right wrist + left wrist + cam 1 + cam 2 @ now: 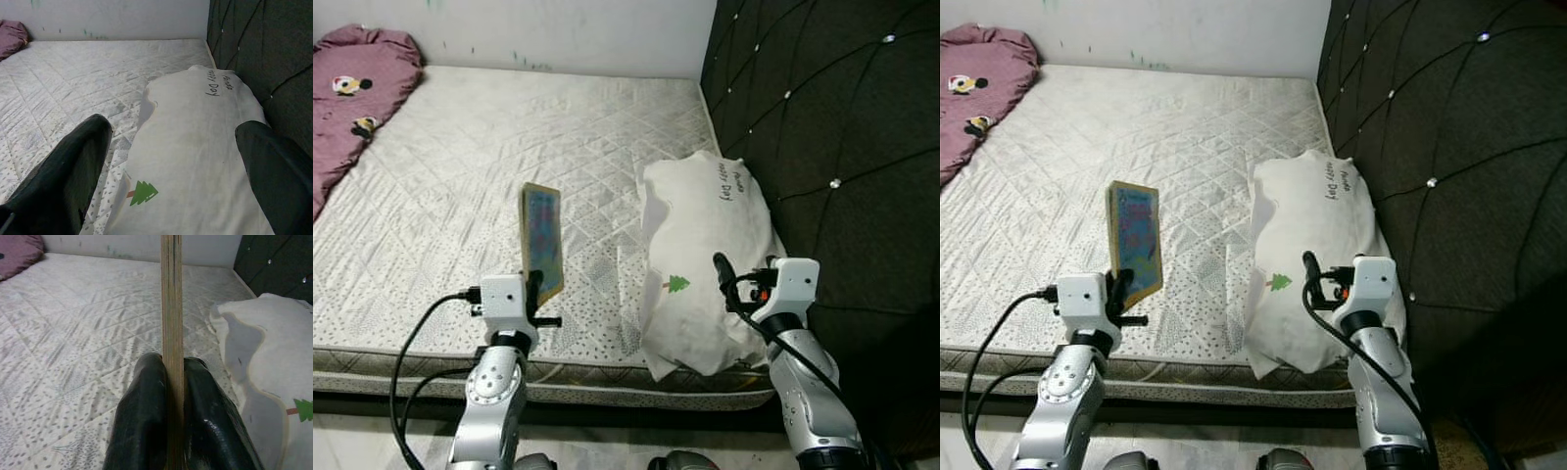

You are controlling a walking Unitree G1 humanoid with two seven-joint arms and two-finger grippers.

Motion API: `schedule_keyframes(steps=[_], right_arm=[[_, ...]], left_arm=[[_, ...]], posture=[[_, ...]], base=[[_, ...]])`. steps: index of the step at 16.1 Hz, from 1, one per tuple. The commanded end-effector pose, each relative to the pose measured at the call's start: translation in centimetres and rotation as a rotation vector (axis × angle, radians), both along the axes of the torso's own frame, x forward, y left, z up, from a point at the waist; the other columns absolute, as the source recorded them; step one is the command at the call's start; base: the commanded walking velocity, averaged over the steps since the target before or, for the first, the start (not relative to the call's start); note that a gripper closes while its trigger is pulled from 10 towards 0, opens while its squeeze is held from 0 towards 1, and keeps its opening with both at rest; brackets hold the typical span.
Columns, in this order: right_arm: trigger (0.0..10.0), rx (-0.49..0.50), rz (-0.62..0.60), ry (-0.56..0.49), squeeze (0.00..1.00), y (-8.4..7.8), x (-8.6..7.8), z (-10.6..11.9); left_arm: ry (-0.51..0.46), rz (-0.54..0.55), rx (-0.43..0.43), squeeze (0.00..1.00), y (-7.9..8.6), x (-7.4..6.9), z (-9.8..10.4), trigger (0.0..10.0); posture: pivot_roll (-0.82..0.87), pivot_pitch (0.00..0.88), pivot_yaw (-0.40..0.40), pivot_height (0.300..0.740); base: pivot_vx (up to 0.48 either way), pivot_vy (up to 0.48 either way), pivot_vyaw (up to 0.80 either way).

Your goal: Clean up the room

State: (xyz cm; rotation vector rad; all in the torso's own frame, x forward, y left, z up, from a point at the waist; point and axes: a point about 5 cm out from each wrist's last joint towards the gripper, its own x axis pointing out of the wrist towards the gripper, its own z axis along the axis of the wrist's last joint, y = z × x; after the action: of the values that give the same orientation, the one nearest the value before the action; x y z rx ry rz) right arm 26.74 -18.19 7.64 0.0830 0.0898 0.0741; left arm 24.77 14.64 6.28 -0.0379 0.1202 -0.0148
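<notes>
The left gripper (pixel 172 431) clamps the lower edge of a thin book (pixel 542 241), held upright on its long axis above the mattress (pixel 460 176), its cover turned toward the white pillow (pixel 705 255). The right gripper (pixel 181 171) hovers spread wide over that pillow.

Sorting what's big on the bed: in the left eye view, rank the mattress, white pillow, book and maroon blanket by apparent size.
1. mattress
2. white pillow
3. maroon blanket, cut off by the frame, so unsure
4. book, held upright in the left hand
</notes>
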Motion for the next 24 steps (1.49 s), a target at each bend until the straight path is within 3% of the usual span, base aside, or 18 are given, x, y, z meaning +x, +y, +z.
schedule_keyframes(steps=[1,6,9,12,22,24], right_arm=[[10.0,-0.002,0.000,-0.020,0.00,-0.1,0.1,0.7],[10.0,-0.010,-0.001,0.025,0.00,-0.6,-2.4,-0.3],[10.0,-0.015,-0.001,0.048,0.00,-0.6,-3.6,-0.8],[10.0,-0.019,-0.006,0.059,0.00,-0.7,-4.2,-0.9],[10.0,-0.012,0.002,0.054,0.00,-0.5,-3.9,-0.6],[10.0,-0.011,0.002,0.055,0.00,-0.5,-3.8,-0.5]], left_arm=[[-0.046,-0.001,-0.003,0.00,0.2,0.1,1.1,10.0],[-0.004,0.084,0.066,0.00,2.6,-2.6,0.4,10.0],[0.020,0.090,0.085,0.00,3.3,-3.6,0.3,10.0],[0.030,0.089,0.082,0.00,3.2,-3.7,0.3,10.0],[0.010,0.081,0.143,0.00,3.0,-2.9,0.9,10.0],[0.013,0.074,0.125,0.00,3.0,-2.8,1.0,10.0]], posture=[[-0.05,0.074,-0.031,0.740],[-0.04,0.144,-0.038,0.740],[-0.04,0.172,-0.036,0.740],[-0.04,0.181,-0.031,0.740],[-0.04,0.178,-0.035,0.622],[-0.04,0.179,-0.035,0.622]], base=[[0.000,0.000,0.00],[0.000,0.000,0.00],[0.000,0.000,0.00],[0.000,0.000,0.00],[0.000,0.000,0.00],[0.000,0.000,0.00]])
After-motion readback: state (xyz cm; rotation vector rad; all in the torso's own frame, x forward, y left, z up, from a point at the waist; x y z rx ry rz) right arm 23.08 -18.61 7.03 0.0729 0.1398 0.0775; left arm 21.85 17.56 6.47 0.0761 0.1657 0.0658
